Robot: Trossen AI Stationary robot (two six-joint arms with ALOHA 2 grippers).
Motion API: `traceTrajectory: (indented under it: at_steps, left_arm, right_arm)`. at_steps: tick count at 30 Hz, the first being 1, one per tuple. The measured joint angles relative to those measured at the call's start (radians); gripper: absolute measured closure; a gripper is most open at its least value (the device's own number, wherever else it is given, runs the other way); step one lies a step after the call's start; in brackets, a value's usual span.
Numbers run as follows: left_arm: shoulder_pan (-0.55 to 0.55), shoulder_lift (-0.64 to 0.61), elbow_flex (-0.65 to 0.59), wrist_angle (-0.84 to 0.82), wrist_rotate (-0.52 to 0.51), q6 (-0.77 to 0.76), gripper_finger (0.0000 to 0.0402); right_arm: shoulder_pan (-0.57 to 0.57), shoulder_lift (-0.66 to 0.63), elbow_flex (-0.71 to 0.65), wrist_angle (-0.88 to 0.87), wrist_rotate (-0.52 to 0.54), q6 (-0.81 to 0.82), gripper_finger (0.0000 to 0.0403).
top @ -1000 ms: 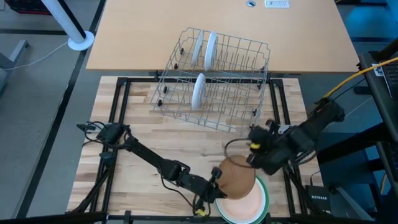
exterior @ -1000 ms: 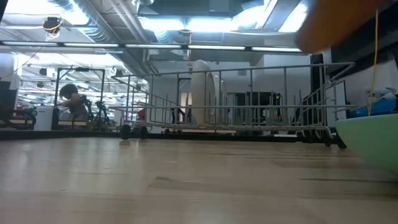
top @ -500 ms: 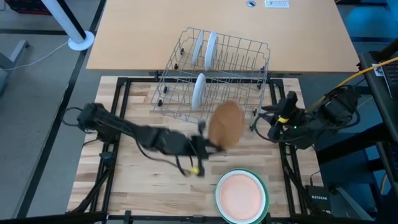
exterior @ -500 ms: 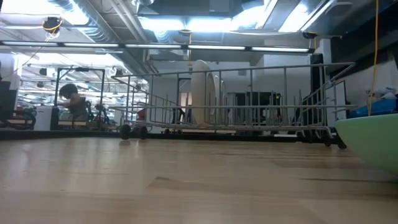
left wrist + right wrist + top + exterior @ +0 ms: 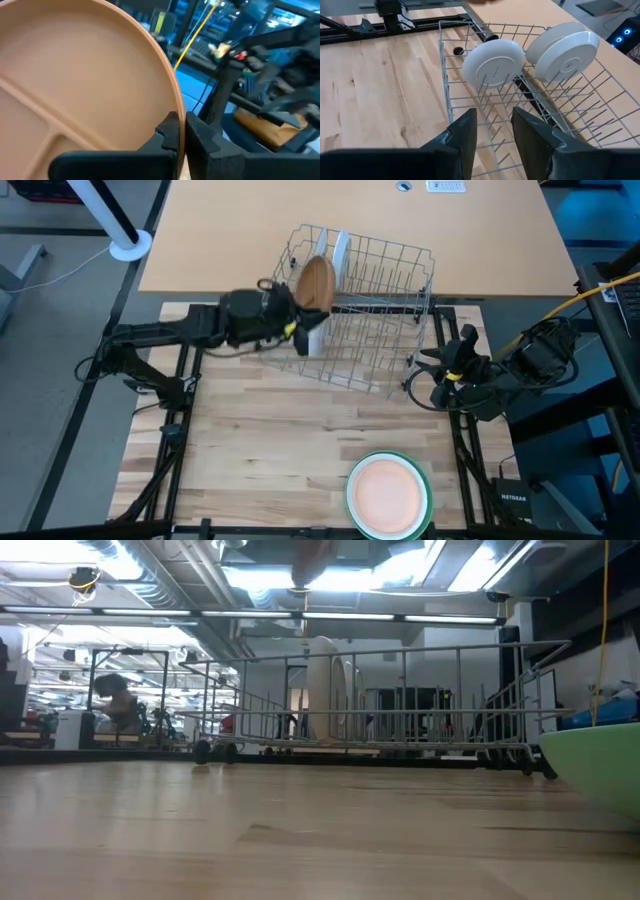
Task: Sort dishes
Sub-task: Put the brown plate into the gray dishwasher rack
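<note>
From above we see the left gripper (image 5: 297,323) carrying a brown plate (image 5: 315,282) over the wire rack (image 5: 385,355), where three white plates (image 5: 340,252) stand, stacked plates (image 5: 389,492) still on the surface; its wrist shows fingers (image 5: 172,132) pinching that rim, while the right gripper (image 5: 492,131), half-spread and empty, waits beside the rack.

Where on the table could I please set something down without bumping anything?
The wooden tabletop lies bare between the wire rack and the stacked plates. It is crowded at the rack, where the left gripper holds the brown plate.
</note>
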Motion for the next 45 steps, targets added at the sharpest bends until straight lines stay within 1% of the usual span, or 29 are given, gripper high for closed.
traceTrajectory:
  at_steps: [6,10,13,18,20,23,29,36,45]
  left_arm:
    - [0.190,0.000,-0.095,0.005,0.221,-0.154,0.0400]
    - [0.286,0.000,-0.164,0.005,0.344,-0.238,0.0400]
    - [0.332,0.000,-0.235,0.075,0.412,-0.284,0.0400]
    - [0.383,0.001,-0.360,0.268,0.500,-0.375,0.0400]
    - [0.399,0.001,-0.397,0.307,0.509,-0.395,0.0400]
    - [0.416,0.001,-0.438,0.302,0.513,-0.410,0.0400]
    - [0.423,0.000,-0.474,0.330,0.524,-0.405,0.0400]
    - [0.422,-0.001,-0.499,0.334,0.537,-0.405,0.0400]
    - [0.423,-0.005,-0.500,0.328,0.532,-0.412,0.0394]
  right_arm:
    - [0.000,0.000,0.000,0.000,0.025,-0.022,0.0274]
    - [0.000,0.000,0.000,0.000,0.016,-0.023,0.0274]
    - [0.000,0.000,0.000,0.000,0.015,-0.032,0.0274]
    - [0.000,0.000,0.000,0.000,0.015,-0.047,0.0274]
    - [0.000,0.000,0.000,0.000,0.014,-0.048,0.0274]
    - [0.000,0.000,0.000,0.000,0.014,-0.047,0.0274]
    - [0.000,0.000,0.000,0.000,0.014,-0.047,0.0274]
    - [0.000,0.001,0.000,0.000,0.014,-0.047,0.0274]
    - [0.000,0.001,0.000,0.000,0.014,-0.047,0.0274]
